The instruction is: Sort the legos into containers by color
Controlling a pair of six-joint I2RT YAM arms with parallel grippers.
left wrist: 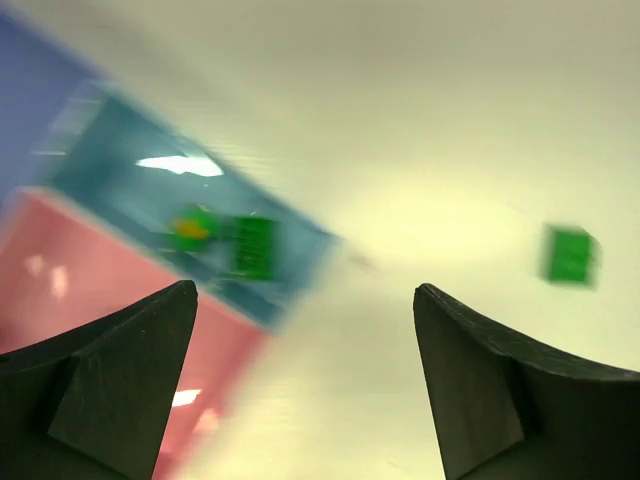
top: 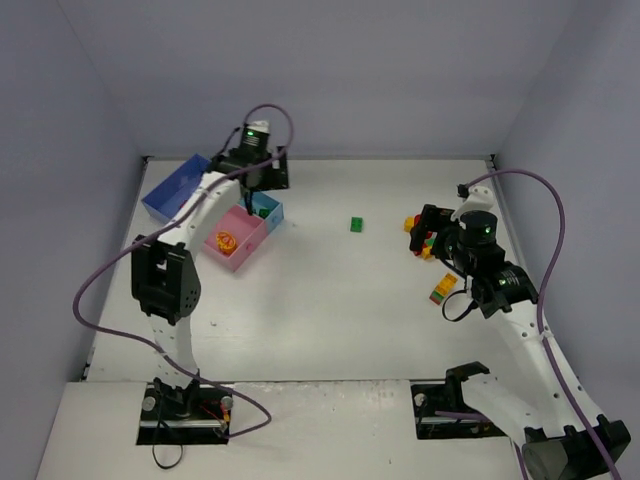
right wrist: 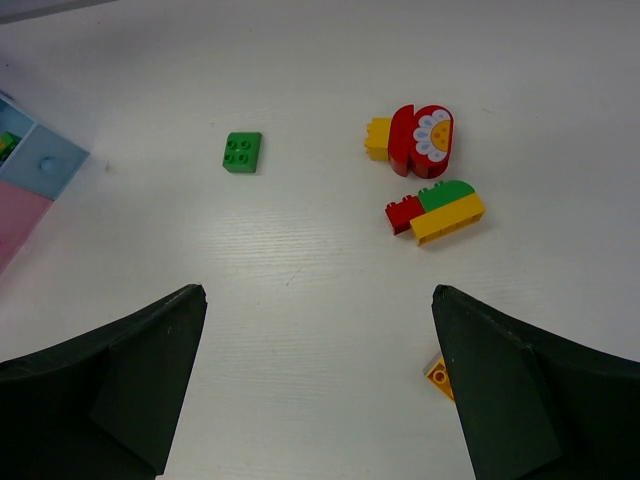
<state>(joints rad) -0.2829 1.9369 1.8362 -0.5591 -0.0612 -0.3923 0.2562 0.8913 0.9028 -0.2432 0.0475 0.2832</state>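
My left gripper (top: 256,200) (left wrist: 305,290) hangs open and empty over the tray's teal compartment (top: 268,210) (left wrist: 140,180); its wrist view is blurred. Two green legos (left wrist: 255,247) lie in the teal compartment, one with an orange spot (left wrist: 192,228). The pink compartment (top: 240,252) holds an orange piece (top: 226,240). The blue compartment (top: 175,190) is at the far left. A loose green brick (top: 357,224) (right wrist: 242,152) lies mid-table. My right gripper (top: 425,232) (right wrist: 320,290) is open above bare table, near a red flower piece (right wrist: 420,140) and a red-green-yellow stack (right wrist: 440,210).
An orange brick (right wrist: 437,375) peeks out beside my right finger. A multicoloured stack (top: 443,290) lies near the right arm. Grey walls close the table at the back and on both sides.
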